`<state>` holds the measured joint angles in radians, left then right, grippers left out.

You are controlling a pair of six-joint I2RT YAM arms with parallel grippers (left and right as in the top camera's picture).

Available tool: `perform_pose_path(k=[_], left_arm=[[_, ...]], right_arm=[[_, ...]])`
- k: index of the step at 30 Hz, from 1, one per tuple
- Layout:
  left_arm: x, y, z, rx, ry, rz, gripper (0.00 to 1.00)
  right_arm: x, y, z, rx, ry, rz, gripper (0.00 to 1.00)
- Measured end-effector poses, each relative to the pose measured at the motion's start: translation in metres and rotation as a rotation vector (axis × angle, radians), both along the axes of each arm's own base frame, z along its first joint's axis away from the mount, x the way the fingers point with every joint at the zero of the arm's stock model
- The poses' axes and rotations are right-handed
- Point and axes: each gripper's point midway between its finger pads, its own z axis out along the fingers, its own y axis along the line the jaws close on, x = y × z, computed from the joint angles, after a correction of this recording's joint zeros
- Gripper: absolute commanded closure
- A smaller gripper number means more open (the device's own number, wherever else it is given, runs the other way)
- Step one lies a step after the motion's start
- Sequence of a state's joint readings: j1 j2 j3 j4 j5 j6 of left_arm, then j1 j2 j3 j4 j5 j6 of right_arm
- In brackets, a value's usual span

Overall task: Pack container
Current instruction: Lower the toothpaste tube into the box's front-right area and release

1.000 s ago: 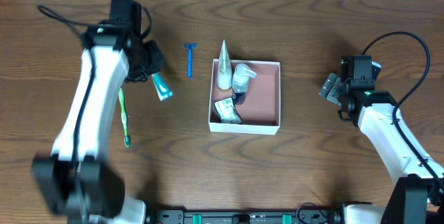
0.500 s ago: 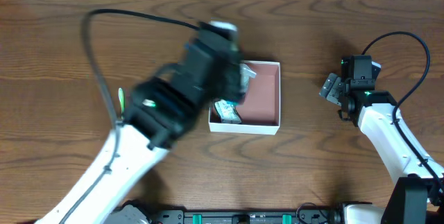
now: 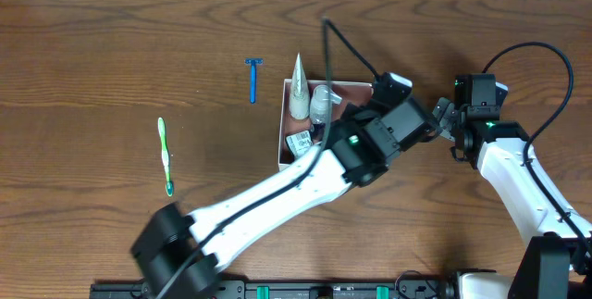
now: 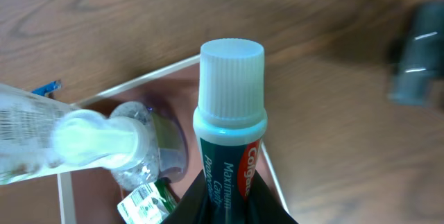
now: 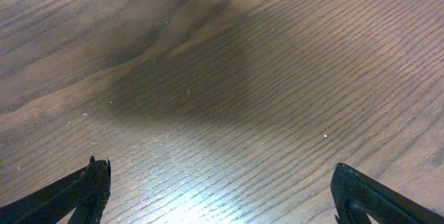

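And the left end effector (image 4: 222, 204) was clamped on a toothpaste tube (image 4: 229, 130), white cap pointing away from the fingers, teal body with red lettering below it. The left arm reached right across the container (image 3: 354, 91), which sat near the middle of the wooden surface (image 3: 111, 40), its pinkish floor showing past the tube in the wrist view. Whether the tube touched the box, I could not tell. Along the container's 9 o'clock wall stood a white cone-shaped tube (image 3: 297, 86), a clear pump bottle (image 3: 321, 105) just beside it, and a small packet (image 3: 298, 143) toward 7 o'clock. Out at 9 o'clock from the box lay a blue razor (image 3: 252, 79); well apart, toward 8 o'clock, a green toothbrush (image 3: 165, 155). Over at 3 o'clock, the right end effector (image 5: 229, 196) hung above bare wood, fingers spread wide, gripping nothing
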<state>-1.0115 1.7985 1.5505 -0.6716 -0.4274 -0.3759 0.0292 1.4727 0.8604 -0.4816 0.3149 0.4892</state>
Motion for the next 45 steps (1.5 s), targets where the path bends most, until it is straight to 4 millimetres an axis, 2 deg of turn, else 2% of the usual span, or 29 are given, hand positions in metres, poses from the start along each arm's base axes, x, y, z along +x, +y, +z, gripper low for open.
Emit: perform_pose_path(k=[5,13,21,23,27,30,41,45], left_arm=[[0.012,-0.001,-0.03,0.061,-0.011,0.049,0.85],[0.025,0.009,-0.054,0.101,-0.033,0.155,0.85],[0.032,0.028,-0.082,0.122,0.009,0.276,0.85],[0.034,0.032,-0.083,0.115,0.013,0.3,0.83],[0.038,0.038,-0.083,0.105,0.014,0.333,0.65],[0.039,0.04,-0.082,0.095,0.011,0.35,0.58],[0.039,0.038,-0.08,0.121,0.006,0.31,0.57],[0.034,0.036,-0.056,0.111,-0.016,0.266,0.57]], right_arm=[[0.0,0.0,0.0,0.0,0.0,0.0,0.01],[0.0,0.0,0.0,0.0,0.0,0.0,0.01],[0.0,0.0,0.0,0.0,0.0,0.0,0.01],[0.0,0.0,0.0,0.0,0.0,0.0,0.01],[0.0,0.0,0.0,0.0,0.0,0.0,0.01],[0.0,0.0,0.0,0.0,0.0,0.0,0.01],[0.0,0.0,0.0,0.0,0.0,0.0,0.01],[0.0,0.0,0.0,0.0,0.0,0.0,0.01]])
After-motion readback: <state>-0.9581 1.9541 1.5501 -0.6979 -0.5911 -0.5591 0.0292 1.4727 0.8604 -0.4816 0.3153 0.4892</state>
